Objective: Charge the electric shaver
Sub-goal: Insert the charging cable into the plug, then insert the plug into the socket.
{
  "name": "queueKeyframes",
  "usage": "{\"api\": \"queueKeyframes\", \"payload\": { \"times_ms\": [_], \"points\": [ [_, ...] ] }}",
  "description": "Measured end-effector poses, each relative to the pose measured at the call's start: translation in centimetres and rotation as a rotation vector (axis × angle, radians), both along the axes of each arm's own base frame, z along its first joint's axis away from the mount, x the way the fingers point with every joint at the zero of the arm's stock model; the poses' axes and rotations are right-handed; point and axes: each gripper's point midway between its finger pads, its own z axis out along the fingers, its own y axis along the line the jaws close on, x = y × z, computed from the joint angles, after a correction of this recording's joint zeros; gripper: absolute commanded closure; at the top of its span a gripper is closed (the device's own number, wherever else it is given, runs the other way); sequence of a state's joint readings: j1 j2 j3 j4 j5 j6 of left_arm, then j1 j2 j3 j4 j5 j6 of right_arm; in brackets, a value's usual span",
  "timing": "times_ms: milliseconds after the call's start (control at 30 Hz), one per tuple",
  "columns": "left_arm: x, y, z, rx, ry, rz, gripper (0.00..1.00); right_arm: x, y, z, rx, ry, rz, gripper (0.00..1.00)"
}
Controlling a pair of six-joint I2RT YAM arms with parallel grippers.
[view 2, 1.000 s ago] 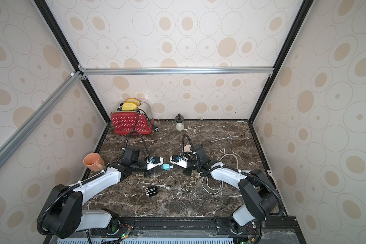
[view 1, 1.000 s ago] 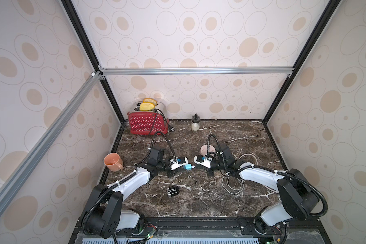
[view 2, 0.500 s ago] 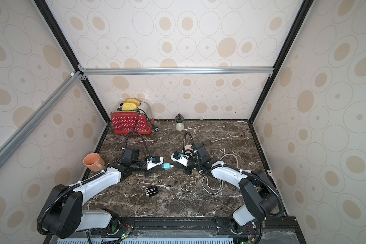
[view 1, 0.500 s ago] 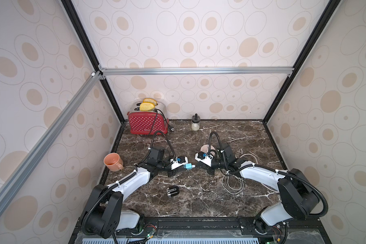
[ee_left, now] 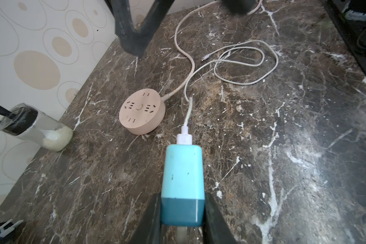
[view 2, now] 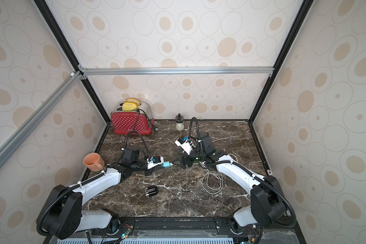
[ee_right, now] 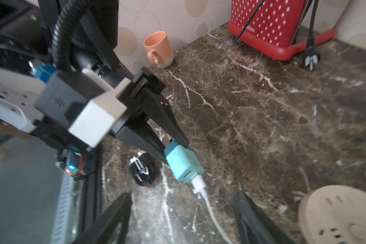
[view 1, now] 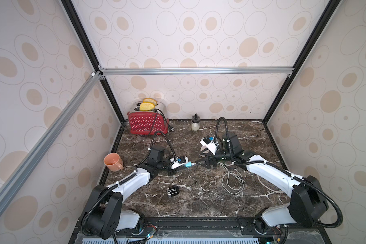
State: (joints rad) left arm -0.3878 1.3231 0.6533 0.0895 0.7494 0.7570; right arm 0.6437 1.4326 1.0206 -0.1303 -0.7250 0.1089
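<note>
The left gripper (ee_left: pixel 182 202) is covering the rear of the teal adapter (ee_left: pixel 183 169), hiding its prongs. In the right wrist view the frame edge is cutting off the socket disc (ee_right: pixel 338 213) and the blurred fingers (ee_right: pixel 114 217) of the right gripper (ee_right: pixel 183 194). In both top views that arm's wrist is hiding most of the disc, toward 1 o'clock from the middle of the table (view 1: pixel 201 202). At 7 o'clock the electric shaver (view 1: pixel 172 191) is showing too small to reveal any port.

White shells (view 1: pixel 133 183), black joints (view 1: pixel 306 202), ribbed black conduits (view 1: pixel 227 133); possibly blue wrist plugs (view 1: pixel 211 138)
</note>
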Motion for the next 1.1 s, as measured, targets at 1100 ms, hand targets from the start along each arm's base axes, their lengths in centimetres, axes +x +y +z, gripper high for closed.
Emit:
{"api": "queueKeyframes", "payload": {
  "times_ms": [1100],
  "points": [
    [-0.9, -1.3, 4.2, -0.134, 0.157, -0.124, 1.0, 0.7, 2.9, -4.3, 0.21, 0.545, -0.12, 0.0]
  ]
}}
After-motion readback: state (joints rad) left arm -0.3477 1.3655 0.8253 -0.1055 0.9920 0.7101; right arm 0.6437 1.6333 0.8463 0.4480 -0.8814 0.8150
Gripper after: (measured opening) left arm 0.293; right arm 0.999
